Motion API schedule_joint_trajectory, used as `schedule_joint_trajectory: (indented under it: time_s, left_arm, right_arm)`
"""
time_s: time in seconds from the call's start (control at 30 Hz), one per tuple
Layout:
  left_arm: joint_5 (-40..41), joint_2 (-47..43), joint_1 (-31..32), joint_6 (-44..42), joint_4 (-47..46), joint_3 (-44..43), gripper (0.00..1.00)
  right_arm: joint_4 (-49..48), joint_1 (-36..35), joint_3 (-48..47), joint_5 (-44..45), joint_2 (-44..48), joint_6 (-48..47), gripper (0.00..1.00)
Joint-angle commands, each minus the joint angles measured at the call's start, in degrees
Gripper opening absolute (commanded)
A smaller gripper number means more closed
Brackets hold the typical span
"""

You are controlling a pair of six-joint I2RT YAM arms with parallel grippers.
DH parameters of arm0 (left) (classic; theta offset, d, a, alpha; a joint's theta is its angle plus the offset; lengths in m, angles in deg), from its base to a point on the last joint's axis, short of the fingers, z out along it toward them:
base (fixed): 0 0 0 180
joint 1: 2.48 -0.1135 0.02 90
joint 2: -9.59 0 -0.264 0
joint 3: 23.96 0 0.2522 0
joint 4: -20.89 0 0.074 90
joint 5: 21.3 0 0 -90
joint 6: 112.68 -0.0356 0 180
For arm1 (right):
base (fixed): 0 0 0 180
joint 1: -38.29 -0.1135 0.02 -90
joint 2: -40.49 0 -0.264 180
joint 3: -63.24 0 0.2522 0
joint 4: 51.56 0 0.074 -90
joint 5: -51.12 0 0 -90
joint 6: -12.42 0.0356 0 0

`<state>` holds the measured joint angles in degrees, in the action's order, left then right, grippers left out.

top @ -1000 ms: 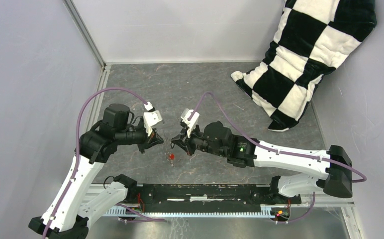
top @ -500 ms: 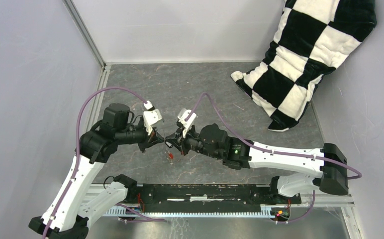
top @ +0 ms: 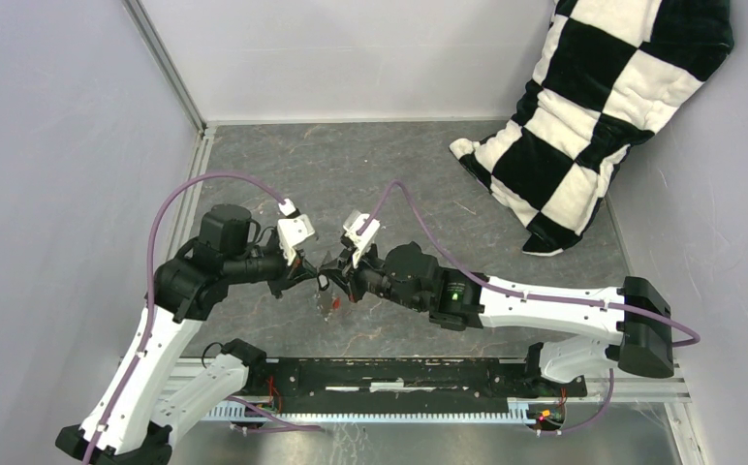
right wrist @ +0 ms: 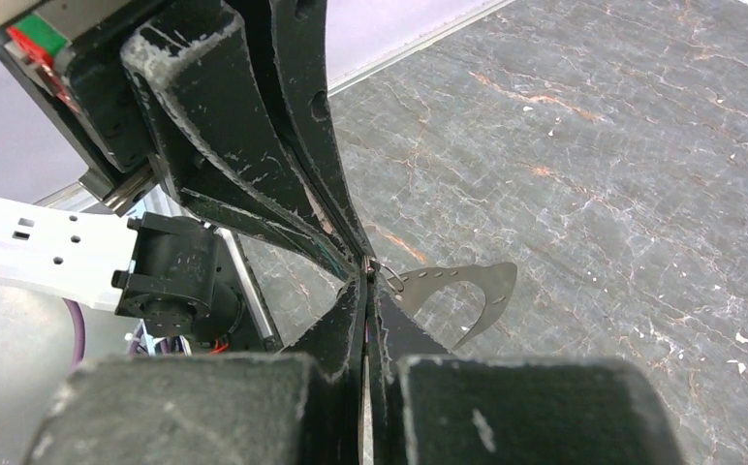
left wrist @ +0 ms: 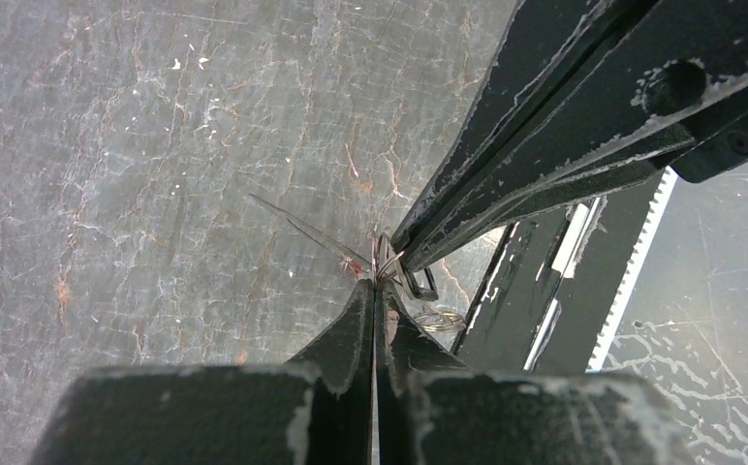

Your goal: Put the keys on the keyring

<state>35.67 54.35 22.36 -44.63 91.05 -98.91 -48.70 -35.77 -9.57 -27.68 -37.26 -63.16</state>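
Observation:
My left gripper (top: 314, 272) and right gripper (top: 331, 275) are both shut, and their fingertips meet tip to tip above the table. There is a thin grey curved metal piece with small slots. It hangs from the keyring, a small wire loop (right wrist: 387, 273) pinched where the tips meet. The left wrist view shows my left gripper (left wrist: 377, 284) against the right fingers (left wrist: 506, 165), with the grey piece edge-on (left wrist: 302, 231). The red key (top: 337, 303) shows just below the tips, and the grey piece dangles beside it. I cannot pick out the black key.
A black-and-white checkered cushion (top: 593, 107) leans in the far right corner. Grey walls close in the dark marbled table (top: 370, 174) at the back and on both sides. A black rail (top: 399, 373) runs along the near edge.
My right gripper has moved left until its tips touch the left gripper's tips. The grey metal piece now shows hanging below them. The left arm has barely moved.

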Motion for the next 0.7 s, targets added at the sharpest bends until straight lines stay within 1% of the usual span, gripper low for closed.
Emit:
schedule_joint_trajectory:
  time_s: [0.0, 0.67]
  left_arm:
    - [-0.7, -1.4, 0.0, -0.5, -2.6, 0.5, 0.02]
    - [-3.1, -6.4, -0.1, -3.1, -5.7, 2.3, 0.02]
  right_arm:
    - [-2.0, -0.2, -1.9, 3.7, 0.8, 1.4, 0.00]
    - [-1.3, -0.3, 0.1, 6.4, 2.4, 4.5, 0.00]
